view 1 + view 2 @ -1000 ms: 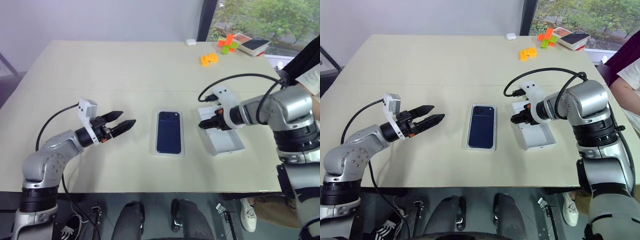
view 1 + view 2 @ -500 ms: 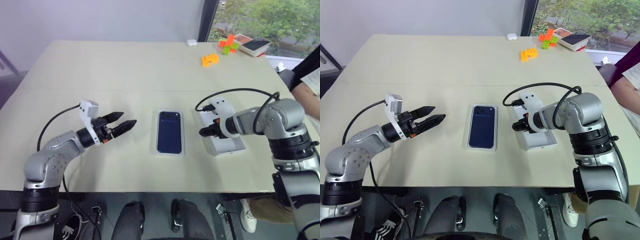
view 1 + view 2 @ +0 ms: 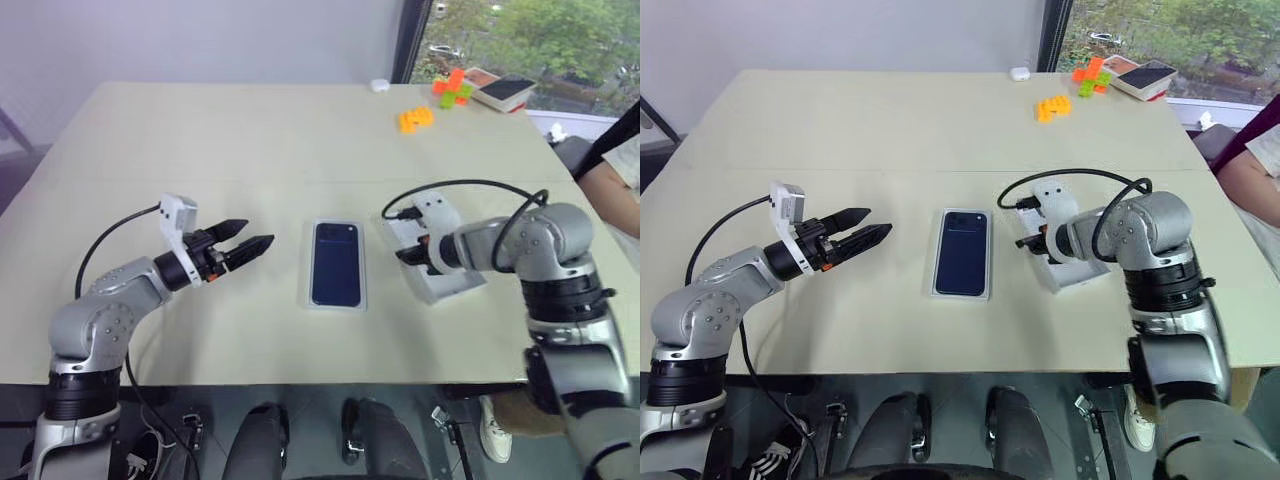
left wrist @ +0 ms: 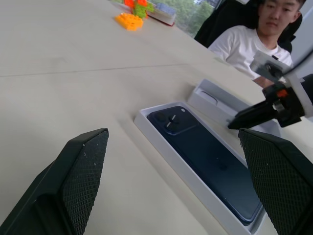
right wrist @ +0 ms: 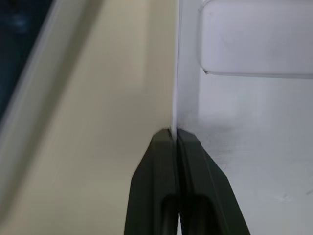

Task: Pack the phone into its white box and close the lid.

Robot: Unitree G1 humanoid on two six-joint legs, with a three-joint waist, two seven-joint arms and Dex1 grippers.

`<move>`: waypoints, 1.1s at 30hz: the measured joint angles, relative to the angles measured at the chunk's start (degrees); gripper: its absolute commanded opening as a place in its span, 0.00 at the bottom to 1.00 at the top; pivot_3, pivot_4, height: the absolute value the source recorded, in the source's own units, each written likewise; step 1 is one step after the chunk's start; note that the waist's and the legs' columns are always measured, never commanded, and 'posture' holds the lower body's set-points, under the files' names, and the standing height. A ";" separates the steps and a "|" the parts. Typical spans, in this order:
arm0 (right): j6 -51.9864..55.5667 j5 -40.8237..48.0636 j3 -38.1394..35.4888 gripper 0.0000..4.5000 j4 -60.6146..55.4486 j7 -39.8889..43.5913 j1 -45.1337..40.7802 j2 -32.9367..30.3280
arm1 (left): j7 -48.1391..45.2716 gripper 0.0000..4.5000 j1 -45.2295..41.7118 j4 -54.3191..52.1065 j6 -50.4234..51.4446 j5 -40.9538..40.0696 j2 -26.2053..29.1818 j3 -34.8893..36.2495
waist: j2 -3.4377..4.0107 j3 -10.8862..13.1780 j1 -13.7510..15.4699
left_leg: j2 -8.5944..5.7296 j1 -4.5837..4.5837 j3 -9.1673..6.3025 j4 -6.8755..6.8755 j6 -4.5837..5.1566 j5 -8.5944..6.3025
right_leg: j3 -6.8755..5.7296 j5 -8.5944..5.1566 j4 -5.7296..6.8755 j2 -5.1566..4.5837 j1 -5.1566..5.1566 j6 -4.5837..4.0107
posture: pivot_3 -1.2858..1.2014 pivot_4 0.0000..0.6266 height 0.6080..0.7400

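Right gripper [image 3: 404, 257] dropped to the lid [image 3: 440, 274] and clamped shut on its near side wall.
Phone [image 3: 336, 263] sat in the white box [image 3: 309, 300] mid-table; lid was beside it, ready to lift. Left gripper [image 3: 250, 247] hovered spread wide, empty.

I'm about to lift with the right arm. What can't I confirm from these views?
- How deep the lid wall sits in the right tool: right wrist view, its own fingers cover it.
- Most of the lid's inside: head views, the right wrist and cable cover it.
- The phone, part of its right long edge: left wrist view, a finger of the left tool hides it.
- Small white object at the far table edge: too small to identify.
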 measured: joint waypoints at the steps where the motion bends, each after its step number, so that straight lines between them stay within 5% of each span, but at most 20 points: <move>1: -0.16 -1.17 -3.12 0.02 1.50 -0.80 -1.75 2.19 | -0.01 1.00 0.06 0.06 -0.05 0.03 0.00 0.02 | 0.01 0.01 -0.22 | 0.00 -0.02 -0.01 0.00 0.00 0.01 | 0.00 0.00 0.04 0.00 -0.03 0.00 | 0.52 0.24 1.00; 10: -8.42 1.70 -27.04 0.02 6.16 0.11 -14.04 15.96 | -2.27 1.00 1.24 0.53 -0.42 0.18 1.28 0.62 | 0.06 0.01 -0.71 | 0.05 -0.25 -0.01 -0.11 0.01 0.01 | -0.02 0.00 0.10 0.02 -0.29 0.00 | 0.52 0.24 1.00; 15: -7.73 6.03 -26.68 0.02 3.27 5.70 -12.21 17.70 | -2.06 1.00 1.25 1.28 -0.42 0.19 1.33 1.25 | 0.07 0.00 -0.49 | -0.03 -0.73 -0.01 -0.01 0.01 0.02 | -0.08 0.01 0.08 -0.15 -0.62 0.01 | 0.52 0.24 1.00; 21: -0.49 15.79 -36.41 0.02 6.28 6.34 -12.34 23.84 | -0.79 1.00 1.25 0.35 0.42 -0.56 0.39 1.19 | 0.07 0.00 -0.64 | -0.02 -0.72 -0.01 -0.01 0.01 0.02 | -0.08 0.03 0.12 -0.14 -0.65 0.05 | 0.52 0.24 1.00; 28: -0.33 31.26 -45.61 0.02 9.99 -3.76 -10.20 32.43 | 0.30 1.00 1.15 -0.32 1.29 -1.50 0.42 1.59 | 0.07 -0.01 -0.86 | 0.00 -0.59 -0.01 -0.01 -0.03 0.05 | -0.04 0.03 0.40 -0.12 -0.65 0.04 | 0.52 0.24 1.00; 33: -6.81 48.63 -38.41 0.02 10.20 -18.72 -1.23 36.39 | 0.42 1.00 1.01 -0.30 0.71 -2.25 0.49 3.45 | 0.12 0.03 -0.95 | -0.04 -0.69 -0.01 0.05 0.01 0.09 | 0.03 0.03 0.59 -0.19 -0.80 0.04 | 0.52 0.24 1.00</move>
